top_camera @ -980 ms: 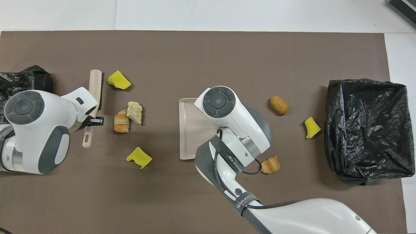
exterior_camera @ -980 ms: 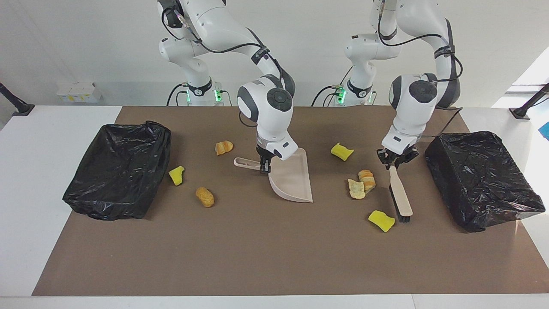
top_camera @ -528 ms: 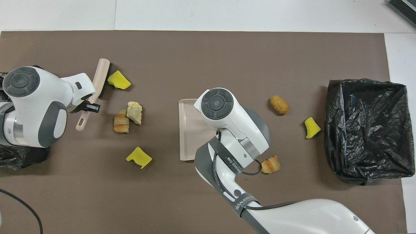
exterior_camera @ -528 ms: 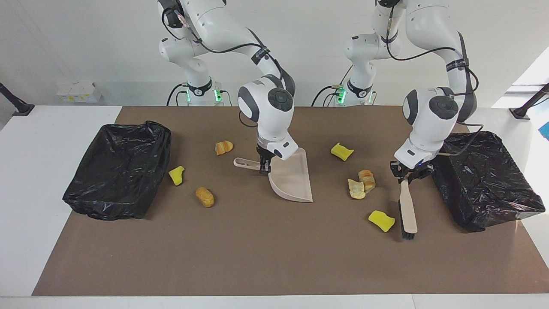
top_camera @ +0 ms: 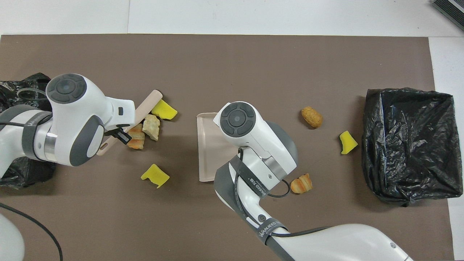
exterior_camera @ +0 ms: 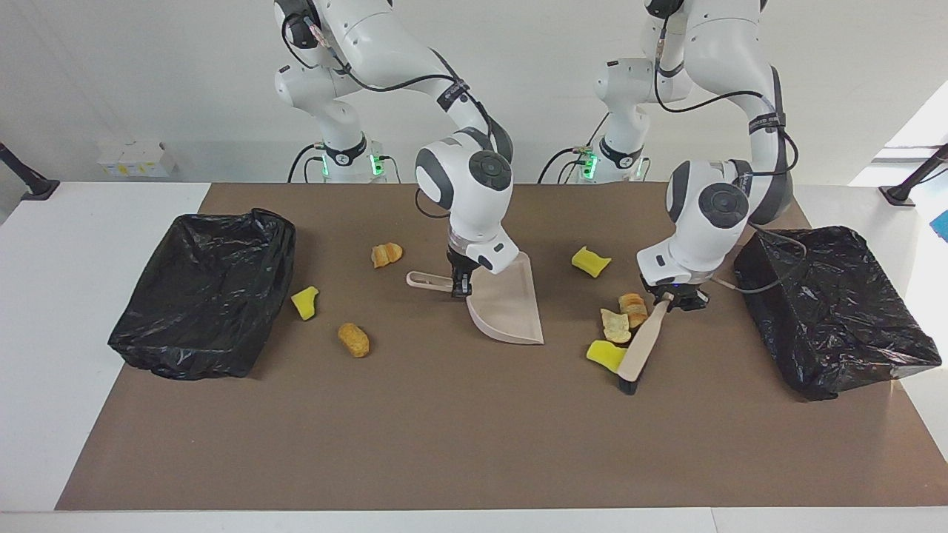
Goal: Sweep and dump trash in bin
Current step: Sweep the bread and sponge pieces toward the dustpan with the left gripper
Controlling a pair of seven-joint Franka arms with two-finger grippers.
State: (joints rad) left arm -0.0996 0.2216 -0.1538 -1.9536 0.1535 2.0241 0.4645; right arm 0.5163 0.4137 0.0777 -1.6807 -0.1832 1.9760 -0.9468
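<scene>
The trash is lying scattered on the brown mat (exterior_camera: 459, 437): seven small chunks. Three are bunching together toward the left arm's end: a yellow wedge (exterior_camera: 606, 354) touching the brush (exterior_camera: 638, 342), a pale beige lump (exterior_camera: 614, 326) and a striped orange-brown lump (exterior_camera: 633, 307) pressing against each other just nearer the robots. A second yellow wedge (exterior_camera: 590, 261) is sitting apart, nearer the robots still. Toward the right arm's end, a croissant-like lump (exterior_camera: 386, 254), a third yellow wedge (exterior_camera: 304, 303) and an oval brown lump (exterior_camera: 354, 339) are lying well apart. The yellow ones are looking spongy, the brown ones crusty.

The left tool (exterior_camera: 670, 298) is clamping tight on the brush handle, the brush slanting down with its bristles on the mat. The right tool (exterior_camera: 459, 285) is gripping the dustpan (exterior_camera: 511, 307) by its handle, the pan resting mid-surface, its open edge facing the cluster. A black-lined bin (exterior_camera: 833, 307) is standing beside the left arm, another bin (exterior_camera: 204, 292) at the right arm's end.
</scene>
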